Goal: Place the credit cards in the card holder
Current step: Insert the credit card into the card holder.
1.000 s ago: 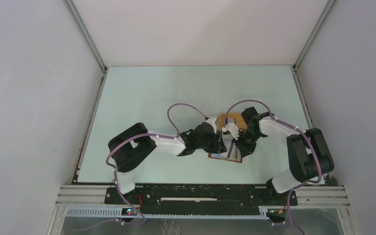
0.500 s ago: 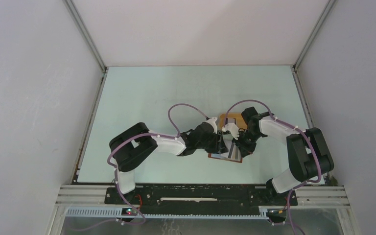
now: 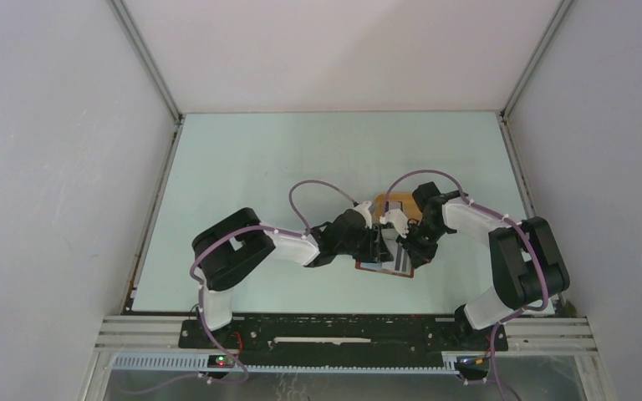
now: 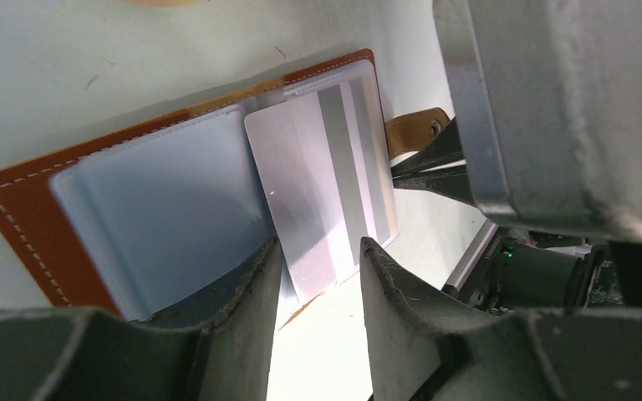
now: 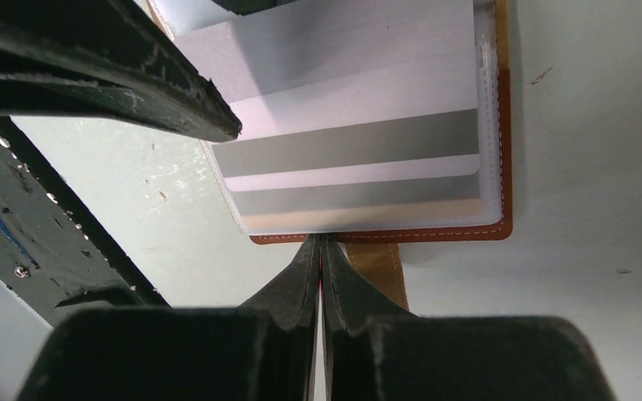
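Note:
The reddish-brown card holder (image 4: 22,210) lies open on the table, its clear sleeves facing up. A pale credit card (image 4: 318,175) with grey stripes lies on its right half, partly under a sleeve. My left gripper (image 4: 318,269) is open just above the card's near end, with nothing clamped. My right gripper (image 5: 319,242) is shut, its tips against the holder's (image 5: 468,234) outer edge beside the snap strap (image 5: 384,269). From above, both grippers meet over the holder (image 3: 374,267). Another striped card (image 3: 393,205) lies in the orange tray (image 3: 378,200).
The orange-yellow oval tray sits just behind the holder, under the right arm's wrist. White walls enclose the pale green table (image 3: 259,167) on three sides. The arm bases and a black rail (image 3: 343,334) run along the near edge.
The left arm has edged slightly to the right toward the holder. The right arm and the holder stay as they were.

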